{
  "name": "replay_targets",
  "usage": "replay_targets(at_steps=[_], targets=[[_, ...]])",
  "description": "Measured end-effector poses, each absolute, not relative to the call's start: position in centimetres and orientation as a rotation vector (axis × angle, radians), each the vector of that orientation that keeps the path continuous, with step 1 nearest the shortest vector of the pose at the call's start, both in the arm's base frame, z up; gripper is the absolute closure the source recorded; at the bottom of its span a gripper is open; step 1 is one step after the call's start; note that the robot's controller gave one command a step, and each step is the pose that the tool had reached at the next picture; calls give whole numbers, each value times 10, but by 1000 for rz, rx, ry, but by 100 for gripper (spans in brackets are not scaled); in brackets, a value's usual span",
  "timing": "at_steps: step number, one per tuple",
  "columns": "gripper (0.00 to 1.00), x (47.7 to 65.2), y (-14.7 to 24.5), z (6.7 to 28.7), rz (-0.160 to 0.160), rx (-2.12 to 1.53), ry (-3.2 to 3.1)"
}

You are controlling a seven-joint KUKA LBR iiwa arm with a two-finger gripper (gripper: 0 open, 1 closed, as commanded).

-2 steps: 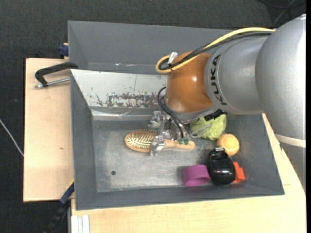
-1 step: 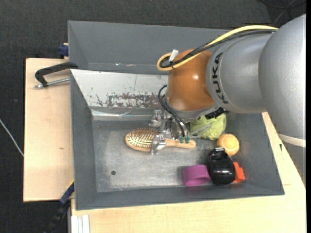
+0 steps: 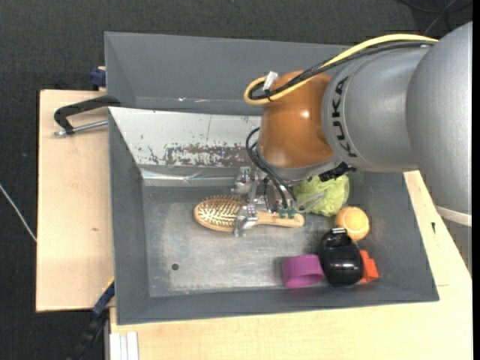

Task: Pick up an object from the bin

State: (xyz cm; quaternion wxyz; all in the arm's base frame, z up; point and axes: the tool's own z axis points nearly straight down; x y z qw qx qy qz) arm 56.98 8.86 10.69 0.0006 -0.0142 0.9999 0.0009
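My gripper [image 3: 246, 217] hangs low over the middle of the bin, its metal fingers down at the neck of a wooden hairbrush [image 3: 219, 212]. The brush lies flat, its oval bristle head to the left and its handle running right under the fingers. The fingertips sit on either side of the handle. Just right of the gripper lies a crumpled yellow-green soft thing [image 3: 325, 193].
At the bin's right lie a small orange-yellow ball [image 3: 353, 222], a black and orange device [image 3: 344, 261] and a purple cylinder-shaped piece [image 3: 302, 270]. The arm and its orange cover hang over the back right of the bin.
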Motion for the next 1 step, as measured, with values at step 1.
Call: replay_targets(at_steps=[1], targets=[[100, 570, 89, 119, 3, -45, 3138]])
